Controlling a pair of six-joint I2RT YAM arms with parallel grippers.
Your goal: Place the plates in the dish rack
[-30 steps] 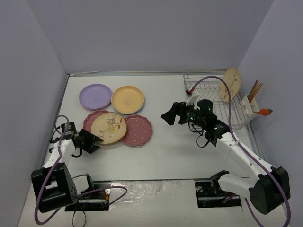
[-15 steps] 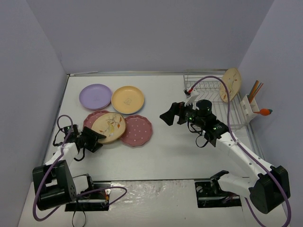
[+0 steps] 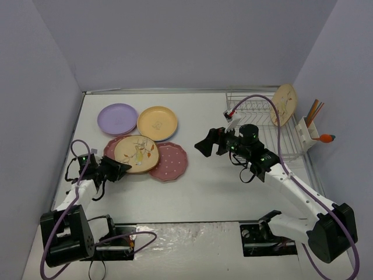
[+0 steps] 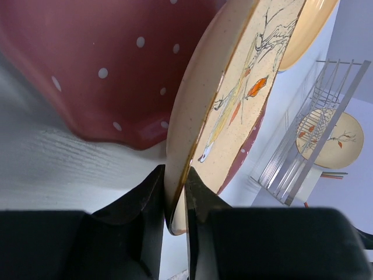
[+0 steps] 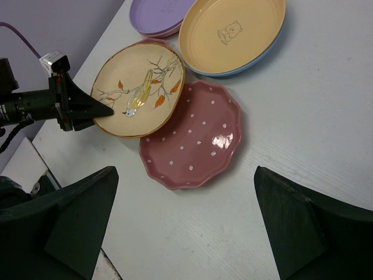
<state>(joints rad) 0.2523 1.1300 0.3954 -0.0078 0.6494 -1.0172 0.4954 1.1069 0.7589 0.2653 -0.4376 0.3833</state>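
My left gripper (image 3: 116,169) is shut on the near rim of a tan bird-print plate (image 3: 136,153), which is tilted up off the pink dotted plates below it; the left wrist view shows the rim (image 4: 233,105) pinched between both fingers. One pink dotted plate (image 3: 170,161) lies to its right, another (image 3: 111,147) partly under it. A lilac plate (image 3: 117,118) and a yellow-orange plate (image 3: 157,122) lie behind. My right gripper (image 3: 208,143) is open and empty above mid-table, left of the dish rack (image 3: 256,116), which holds one upright tan plate (image 3: 285,104).
A white utensil caddy (image 3: 307,133) with sticks and a carrot-shaped item hangs on the rack's right side. A blue rim (image 5: 256,58) shows under the yellow-orange plate. Purple walls enclose the table on three sides.
My left gripper has moved slightly back and up at the tan plate and closed on its rim; the plate has tipped up slightly. My right gripper has drifted a little left.
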